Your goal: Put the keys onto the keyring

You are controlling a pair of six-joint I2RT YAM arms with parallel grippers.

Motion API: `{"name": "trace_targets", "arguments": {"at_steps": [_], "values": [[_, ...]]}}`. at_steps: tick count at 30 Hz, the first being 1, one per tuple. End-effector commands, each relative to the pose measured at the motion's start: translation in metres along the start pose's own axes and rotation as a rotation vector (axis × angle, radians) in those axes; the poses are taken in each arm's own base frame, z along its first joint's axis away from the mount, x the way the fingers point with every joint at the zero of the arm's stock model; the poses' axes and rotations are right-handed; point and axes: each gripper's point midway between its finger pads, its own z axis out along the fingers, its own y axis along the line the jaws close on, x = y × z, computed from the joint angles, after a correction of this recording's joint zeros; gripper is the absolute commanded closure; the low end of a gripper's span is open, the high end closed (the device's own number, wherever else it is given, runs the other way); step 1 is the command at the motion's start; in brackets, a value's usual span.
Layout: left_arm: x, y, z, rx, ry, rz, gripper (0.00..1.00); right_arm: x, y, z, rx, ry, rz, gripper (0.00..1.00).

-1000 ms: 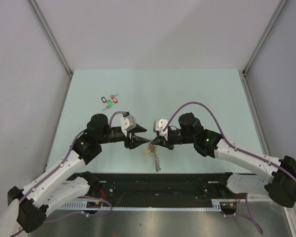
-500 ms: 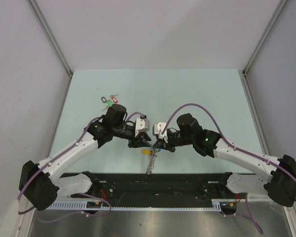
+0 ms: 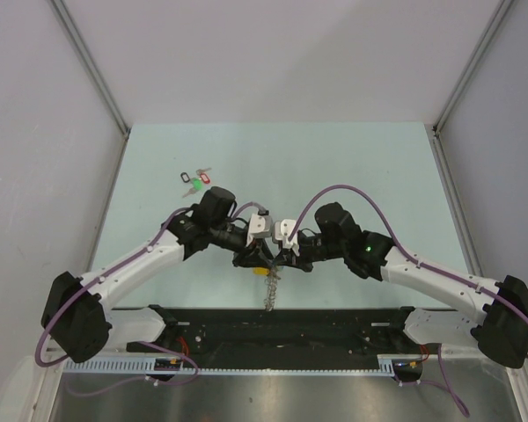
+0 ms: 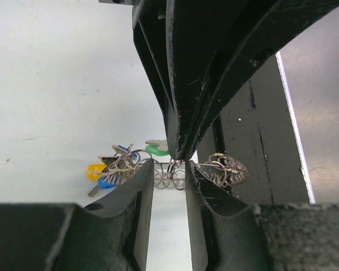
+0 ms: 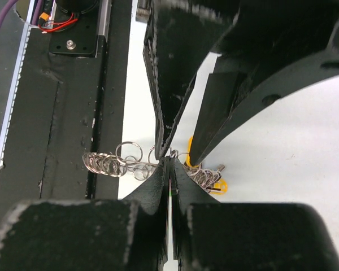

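Grey wire keyring (image 4: 225, 169) stretched beneath my two claws. The right claw (image 5: 169, 161) was pinched shut on one loop and the left claw (image 4: 169, 165) stood narrowly open astride it. Blue- and green-tagged keys (image 4: 106, 182) bunched at one end of the keyring.

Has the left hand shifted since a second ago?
Yes. From above, the left hand has turned and moved down, staying close to the right hand.
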Motion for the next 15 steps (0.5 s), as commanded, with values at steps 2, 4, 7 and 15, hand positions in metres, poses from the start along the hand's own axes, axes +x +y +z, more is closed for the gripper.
{"name": "trace_targets", "arguments": {"at_steps": [2, 4, 7, 15], "values": [[-0.002, -0.016, 0.006, 0.093, -0.018, 0.02, 0.67, -0.04, -0.005, -0.007, 0.014, -0.096, -0.074, 1.0], [0.0, -0.014, 0.006, 0.083, -0.011, 0.017, 0.67, -0.04, -0.005, -0.007, 0.017, -0.095, -0.072, 1.0], [0.004, -0.011, 0.007, 0.069, 0.002, 0.008, 0.67, -0.039, -0.004, -0.007, 0.014, -0.093, -0.071, 1.0], [0.009, -0.009, 0.004, 0.036, 0.02, 0.012, 0.57, -0.038, -0.005, -0.009, 0.025, -0.083, -0.067, 1.0]]}}
